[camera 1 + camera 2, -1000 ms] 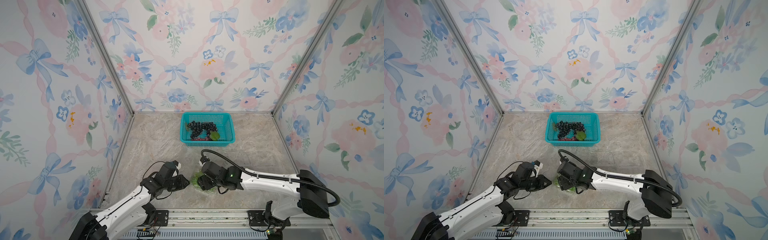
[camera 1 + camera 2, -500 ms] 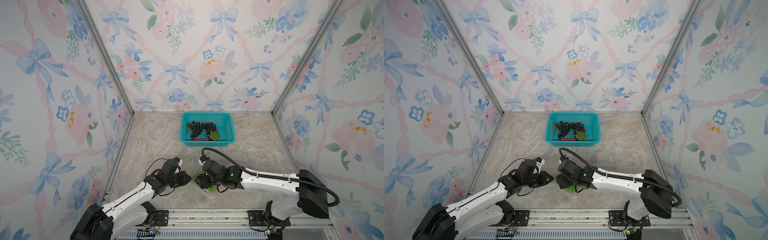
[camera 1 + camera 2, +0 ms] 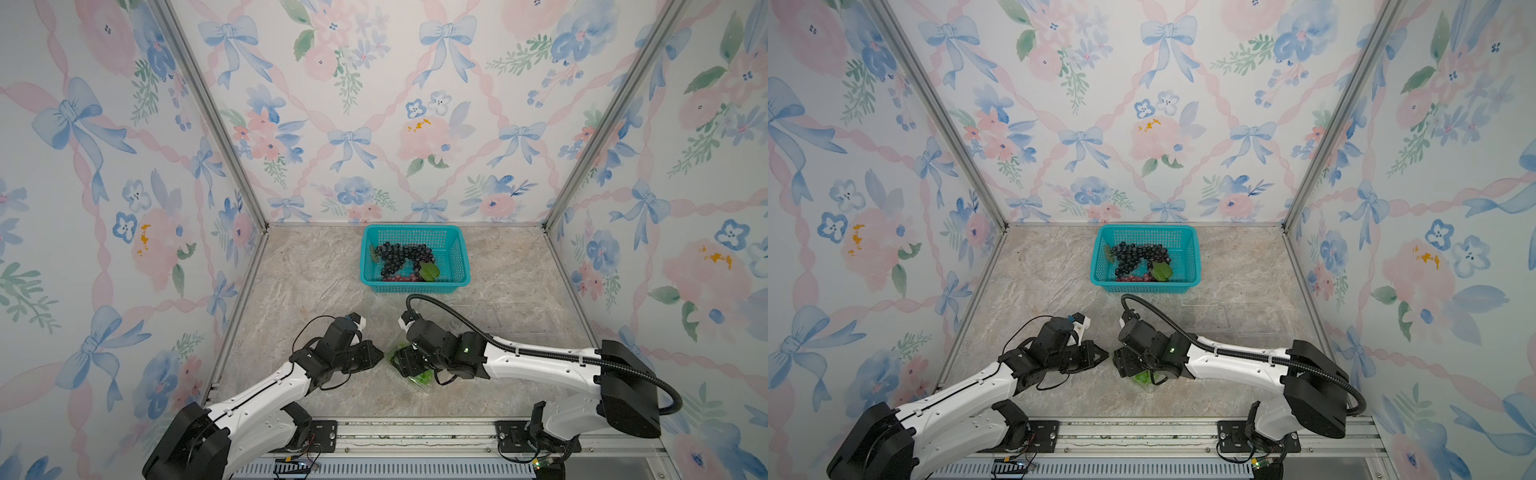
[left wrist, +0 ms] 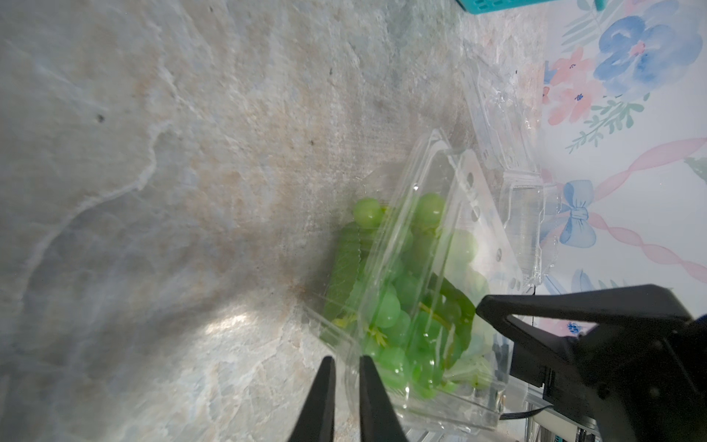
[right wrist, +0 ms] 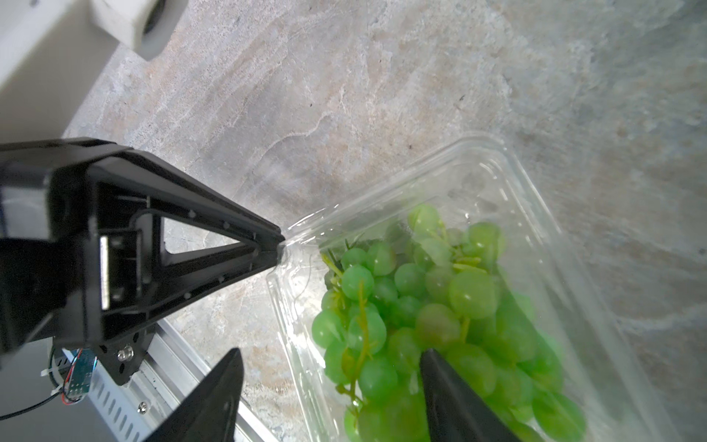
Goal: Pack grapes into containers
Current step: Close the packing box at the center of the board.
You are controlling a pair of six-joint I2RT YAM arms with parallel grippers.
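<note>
A clear container [image 5: 478, 160] with a bunch of green grapes [image 5: 470, 291] in it lies near the front of the table, seen in both top views [image 3: 424, 376] [image 3: 1144, 378]. My left gripper [image 4: 346, 358] comes at it from the left, jaws nearly together around the thin clear edge at the container's corner [image 3: 381, 355]. My right gripper [image 5: 331, 352] stands open over the container [image 3: 409, 368], one finger outside the wall and the other on the green grapes. More grapes [image 3: 401, 257], blue-black and red, lie in the teal basket.
The teal mesh basket [image 3: 415, 227] stands at the back centre. An empty clear container lies open on the marble floor beyond the filled one. Patterned walls close three sides; a metal rail [image 3: 415, 432] runs along the front.
My left gripper has moved slightly toward the back at the container's corner and its jaws have closed a little around the clear edge. The right gripper has stayed over the grapes, still open.
</note>
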